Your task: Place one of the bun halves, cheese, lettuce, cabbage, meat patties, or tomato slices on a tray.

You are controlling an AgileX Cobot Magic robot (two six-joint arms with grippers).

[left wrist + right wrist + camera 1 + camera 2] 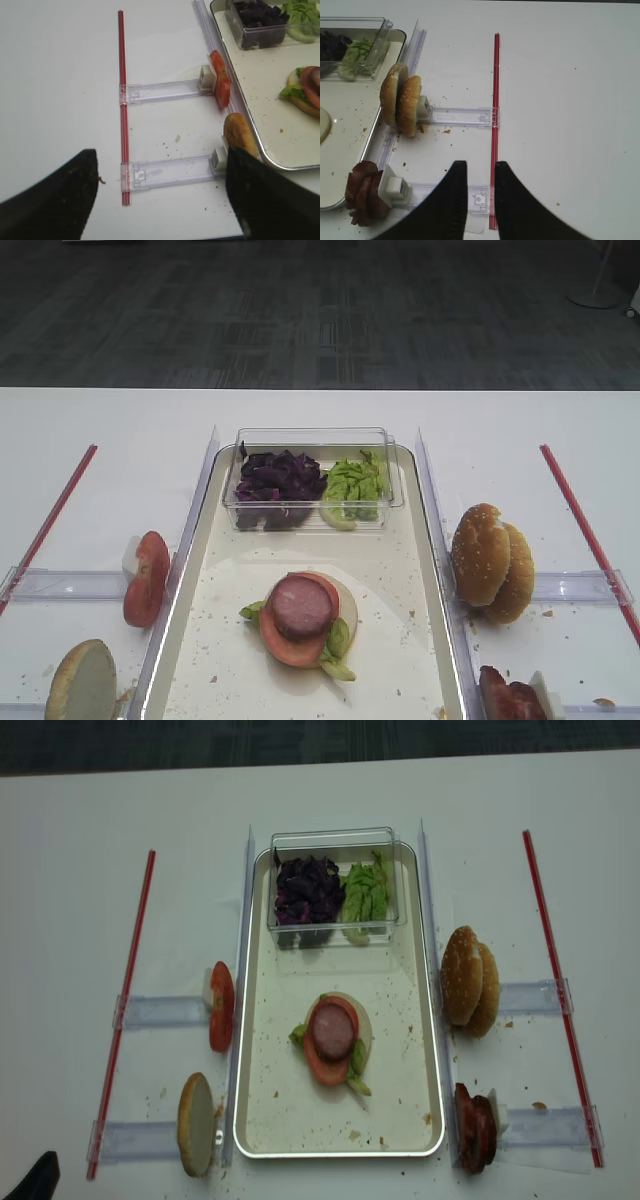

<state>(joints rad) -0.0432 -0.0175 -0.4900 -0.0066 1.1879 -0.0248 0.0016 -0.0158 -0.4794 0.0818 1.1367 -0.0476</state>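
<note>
On the tray lies a stack: a pale bun half, lettuce, a tomato slice and a meat patty on top. Cabbage and lettuce fill a clear box at the tray's far end. Two bun halves and meat patties stand on edge right of the tray. Left of it stand tomato slices and a bun half. My right gripper hovers over the table, jaws a narrow gap apart and empty. Spread wide and empty, my left gripper hangs beside that bun half. No cheese is in view.
Clear plastic rails with white stops hold the upright food on both sides. A red strip runs along the table on the right, another on the left. Crumbs dot the tray floor and the white table.
</note>
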